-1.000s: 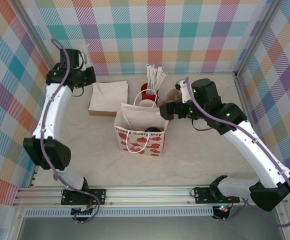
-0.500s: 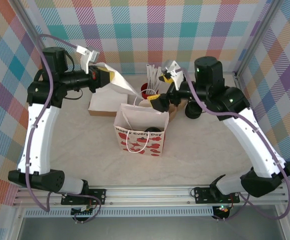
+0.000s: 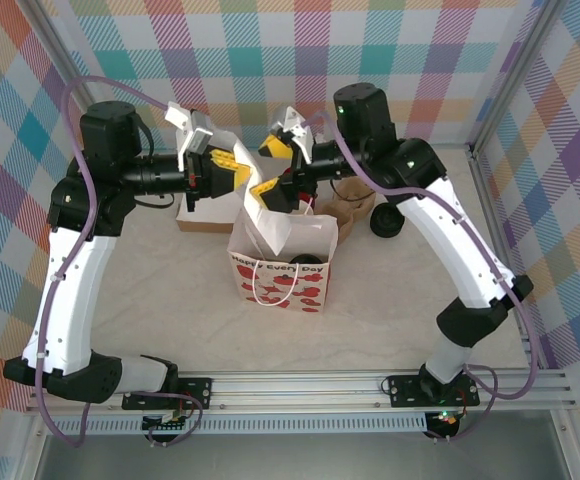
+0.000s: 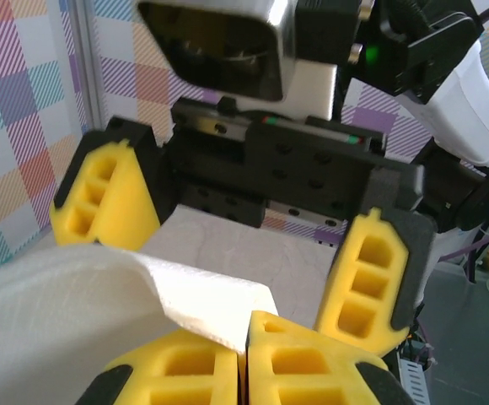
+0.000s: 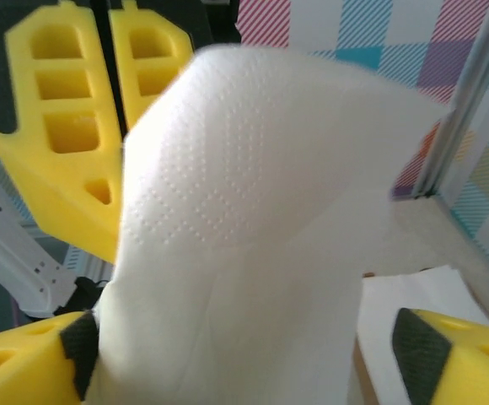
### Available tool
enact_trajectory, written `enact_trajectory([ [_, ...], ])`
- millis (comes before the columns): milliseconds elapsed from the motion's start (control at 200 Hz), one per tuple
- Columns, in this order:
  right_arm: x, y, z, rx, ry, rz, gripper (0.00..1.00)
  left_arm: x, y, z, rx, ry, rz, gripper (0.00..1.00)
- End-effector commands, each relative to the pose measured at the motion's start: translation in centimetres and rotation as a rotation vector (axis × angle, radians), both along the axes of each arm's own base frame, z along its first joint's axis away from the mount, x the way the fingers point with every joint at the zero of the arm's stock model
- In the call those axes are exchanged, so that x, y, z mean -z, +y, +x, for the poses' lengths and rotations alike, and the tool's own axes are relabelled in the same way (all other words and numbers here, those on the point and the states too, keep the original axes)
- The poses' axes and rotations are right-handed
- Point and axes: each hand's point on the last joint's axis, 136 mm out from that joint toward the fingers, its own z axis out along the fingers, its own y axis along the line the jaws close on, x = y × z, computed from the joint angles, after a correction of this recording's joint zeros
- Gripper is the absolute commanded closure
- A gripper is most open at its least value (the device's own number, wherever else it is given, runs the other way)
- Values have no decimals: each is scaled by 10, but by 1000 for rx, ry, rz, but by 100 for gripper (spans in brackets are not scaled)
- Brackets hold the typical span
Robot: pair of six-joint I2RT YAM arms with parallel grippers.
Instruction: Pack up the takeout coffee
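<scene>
napkin (image 5: pixel 253 236), one, pinched in left end effector (image 4: pixel 246 333); one bag (image 3: pixel 280 265).

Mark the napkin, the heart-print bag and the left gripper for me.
napkin (image 5: pixel 253 253), right wrist view, middle of the sheet.
heart-print bag (image 3: pixel 280 280), top external view, printed front wall.
left gripper (image 4: pixel 244 337), left wrist view, where its fingertips meet.

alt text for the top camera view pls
The left gripper, shut, holds a white paper napkin over an open white paper gift bag with red hearts; the open right gripper faces it closely.
</scene>
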Motion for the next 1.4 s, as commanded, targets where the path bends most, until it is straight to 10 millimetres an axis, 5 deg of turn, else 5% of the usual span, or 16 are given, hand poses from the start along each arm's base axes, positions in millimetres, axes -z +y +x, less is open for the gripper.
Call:
enact_trajectory([
  [0,-6,1,-20,-81,59,18,20,-10,-4,-12,57,-48,-10,93],
  [280,-5,-6,-25,-55,86,-4,84,-13,-3,-13,46,-61,-9,89],
  [435,-5,-16,-20,23,70,-27,100,-19,2,-14,-6,-83,-7,54],
  [670,14,-28,-18,83,70,-89,100,-18,25,-22,-190,-108,-1,30],
  [1180,91,-32,-13,85,141,-276,100,90,86,-37,-601,92,20,27],
  [1395,117,-33,-5,94,141,-353,100,115,102,-37,-707,136,18,28],
])
